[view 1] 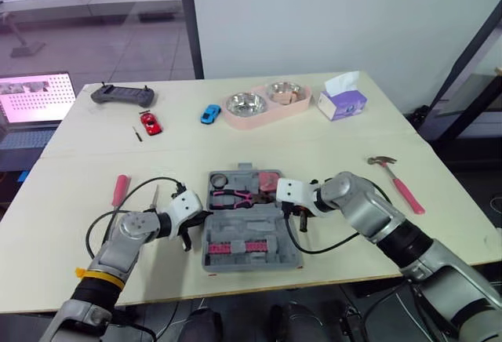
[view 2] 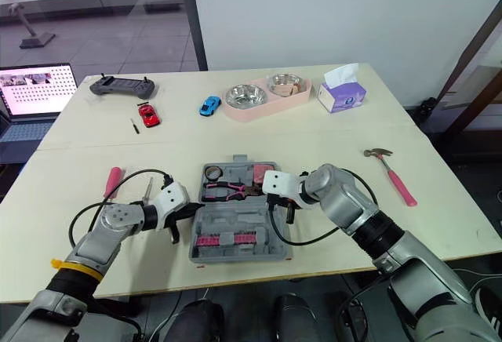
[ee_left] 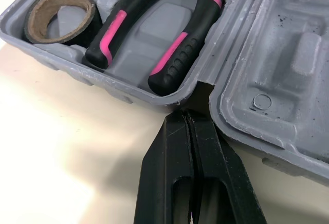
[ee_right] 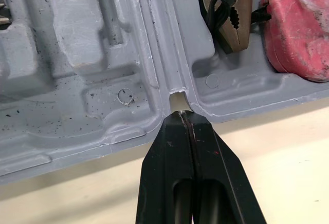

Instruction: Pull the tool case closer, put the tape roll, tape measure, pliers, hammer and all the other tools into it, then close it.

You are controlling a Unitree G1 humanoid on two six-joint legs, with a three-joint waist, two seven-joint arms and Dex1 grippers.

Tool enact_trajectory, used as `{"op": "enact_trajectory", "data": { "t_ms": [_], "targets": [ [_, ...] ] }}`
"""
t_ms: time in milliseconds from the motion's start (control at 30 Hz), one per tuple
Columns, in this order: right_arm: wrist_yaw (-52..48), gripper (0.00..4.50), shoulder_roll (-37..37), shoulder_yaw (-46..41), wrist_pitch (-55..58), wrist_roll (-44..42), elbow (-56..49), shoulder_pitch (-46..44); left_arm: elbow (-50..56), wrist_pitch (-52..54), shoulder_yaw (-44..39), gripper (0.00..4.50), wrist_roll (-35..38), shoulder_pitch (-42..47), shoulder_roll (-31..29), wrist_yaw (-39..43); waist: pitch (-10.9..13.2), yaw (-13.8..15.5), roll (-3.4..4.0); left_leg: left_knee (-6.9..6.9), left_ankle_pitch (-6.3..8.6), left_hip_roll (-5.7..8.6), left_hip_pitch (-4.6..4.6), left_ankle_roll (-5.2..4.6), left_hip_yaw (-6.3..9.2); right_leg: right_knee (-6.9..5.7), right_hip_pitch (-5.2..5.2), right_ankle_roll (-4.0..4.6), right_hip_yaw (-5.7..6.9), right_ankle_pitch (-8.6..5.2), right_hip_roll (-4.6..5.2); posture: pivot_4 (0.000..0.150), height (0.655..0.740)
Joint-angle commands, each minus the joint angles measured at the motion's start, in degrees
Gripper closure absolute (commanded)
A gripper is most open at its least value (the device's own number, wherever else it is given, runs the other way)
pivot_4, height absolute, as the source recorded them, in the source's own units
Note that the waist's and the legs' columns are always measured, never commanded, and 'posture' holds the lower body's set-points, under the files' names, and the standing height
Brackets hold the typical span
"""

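The risk I see is a slip: both grippers meet the tool case only at its hinge line, and neither has a pinch on it. The left gripper has its fingers pressed flat together, tips at the notch on the case's left side. The right gripper is pressed together the same way at the matching notch on the right side. If I drag from there, I expect the smooth tips could ride out of the notches. If one arm leads the other, the case would probably swivel on the table rather than slide straight. A nudge at the hinge could also fold one half up and spill what is already seated. The case lies open and flat at the near middle of the table, grey moulded plastic with scuffed recesses. Its far half holds the tape roll, the pink-and-black pliers and the red tape measure. The hammer lies well apart to the right, and a pink-handled screwdriver lies out to the left, so closing now would be too soon.
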State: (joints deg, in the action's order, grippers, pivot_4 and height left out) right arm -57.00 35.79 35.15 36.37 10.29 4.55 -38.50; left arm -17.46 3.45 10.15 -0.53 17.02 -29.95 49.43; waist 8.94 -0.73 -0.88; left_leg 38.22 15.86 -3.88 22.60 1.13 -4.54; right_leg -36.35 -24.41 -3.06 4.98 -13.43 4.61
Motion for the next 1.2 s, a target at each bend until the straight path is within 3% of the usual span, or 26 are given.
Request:
{"op": "enact_trajectory", "data": {
  "t_ms": [33,533,1200],
  "targets": [
    [1.32,4.5,-1.17,-1.27,-1.47,1.47,0.84,-0.87,0.38,-0.34,-0.04,4.49,0.48,1.38,1.4,-0.68,0.0,0.01,0.0,0.0,0.0,0.0,0.0,0.0,0.0,0.0,0.01,0.0,0.0,0.0,0.0,0.15,0.74],
    [-0.97,4.5,-1.24,-1.51,0.26,2.44,-1.96,2.03,7.04,1.56,0.49,4.49,1.5,-4.97,0.35,2.02,0.0,0.14,0.01,-0.04,0.0,0.01,0.02,0.01,-0.03,0.02,-0.01,-0.02,-0.01,-0.01,0.05,0.15,0.74],
    [-2.15,4.5,-0.39,-2.06,4.13,3.46,-6.7,3.99,4.05,0.84,-0.25,4.49,1.41,-3.28,0.04,1.46,0.01,0.15,0.02,-0.07,0.0,0.02,0.03,0.01,-0.01,0.04,-0.02,-0.02,-0.01,-0.03,0.05,0.15,0.74]
  ]
}}
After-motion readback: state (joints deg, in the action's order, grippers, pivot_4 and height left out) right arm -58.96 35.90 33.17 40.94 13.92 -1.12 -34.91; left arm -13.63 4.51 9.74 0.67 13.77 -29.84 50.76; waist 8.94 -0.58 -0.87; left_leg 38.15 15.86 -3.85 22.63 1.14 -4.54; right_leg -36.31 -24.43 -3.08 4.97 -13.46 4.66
